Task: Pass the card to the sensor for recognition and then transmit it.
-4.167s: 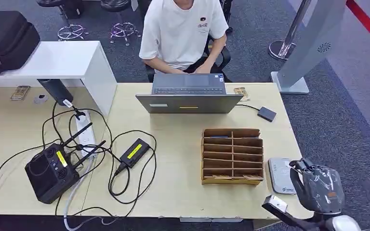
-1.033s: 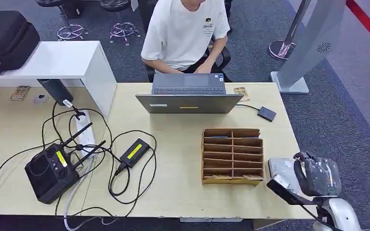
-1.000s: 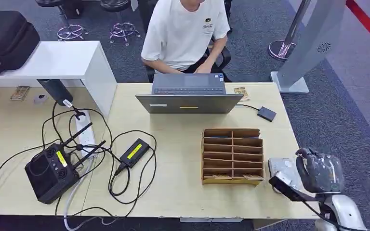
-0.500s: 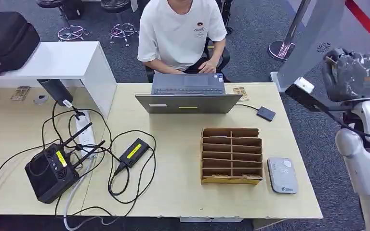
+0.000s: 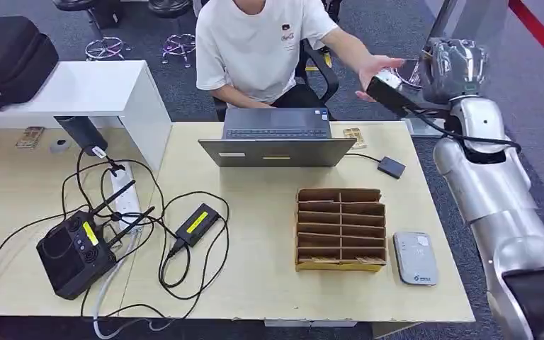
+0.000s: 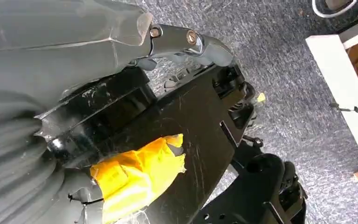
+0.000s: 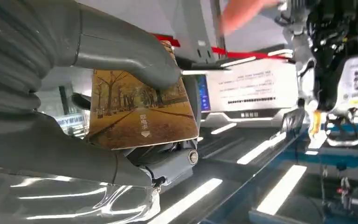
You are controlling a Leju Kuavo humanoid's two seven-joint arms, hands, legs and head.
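Your right robot hand (image 5: 452, 65) is raised high beyond the far right corner of the counter (image 5: 269, 283), and the right wrist view shows it pinching the card (image 7: 140, 112) flat between the thick thumb and the darker fingers (image 7: 168, 161), picture side facing the camera. The person's hand (image 5: 377, 69) is stretched out, palm open, just beside your robot hand, so by my reading the step in hand is the handover, with the sensor (image 5: 415, 258) lying well behind on the near right of the counter, next to the slotted wooden rack (image 5: 341, 229). To do this well, keep the card level and steady, present its free edge toward the open palm, and keep the pinch firm until the person has a hold; letting go early would drop the card to the floor. Move slowly, since the two hands are so close. Be aware of what you cannot confirm: from the head view the card itself is hidden behind your robot hand and the wrist camera, so whether it touches the person's palm cannot be told. Your left robot hand (image 6: 182, 42) appears over grey carpet with its fingers largely out of sight; it is spread open.
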